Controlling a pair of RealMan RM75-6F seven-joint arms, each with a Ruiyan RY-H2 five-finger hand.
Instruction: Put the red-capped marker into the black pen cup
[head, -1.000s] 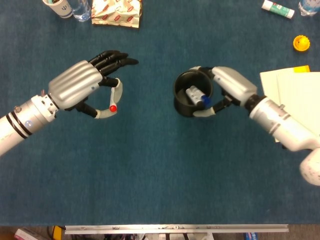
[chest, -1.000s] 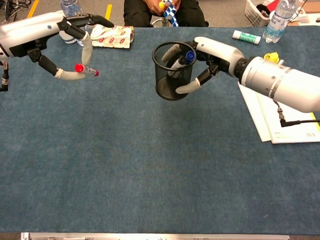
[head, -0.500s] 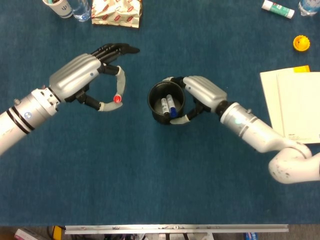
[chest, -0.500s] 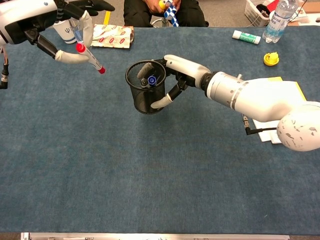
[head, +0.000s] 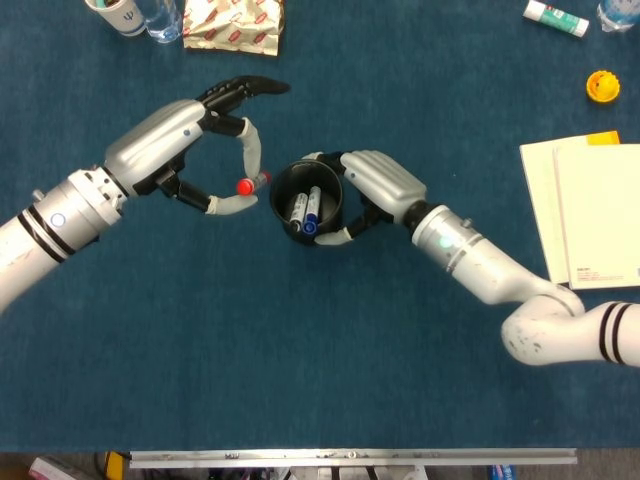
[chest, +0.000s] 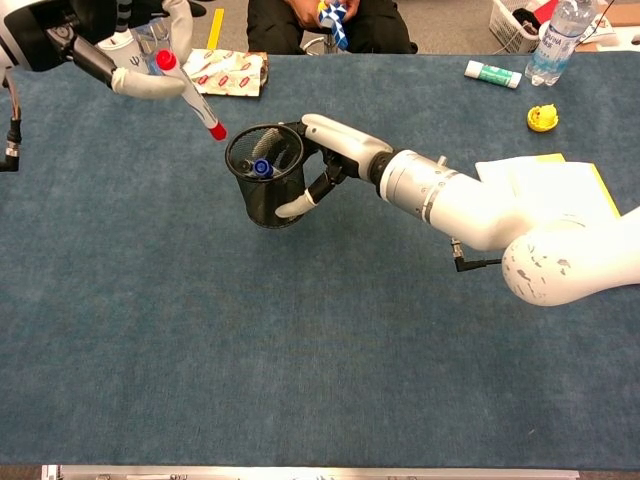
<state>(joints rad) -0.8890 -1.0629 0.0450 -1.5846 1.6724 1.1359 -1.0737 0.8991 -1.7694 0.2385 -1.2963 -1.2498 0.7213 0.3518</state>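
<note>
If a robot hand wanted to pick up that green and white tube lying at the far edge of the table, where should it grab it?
Probably around the middle of the tube, coming straight down from above. It lies flat on the table, long and thin, so fingers can close across its narrow width. The bottle stands close on its right, so approaching from above or the left looks safer.

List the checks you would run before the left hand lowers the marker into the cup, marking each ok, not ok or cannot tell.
1. Left hand holds the red-capped marker: ok.
2. Right hand grips the black pen cup: ok.
3. Marker tip over the cup opening: not ok, it hangs just outside the rim.
4. Room inside beside the blue-capped pens: ok.
5. Cup resting on the table: cannot tell.
</note>
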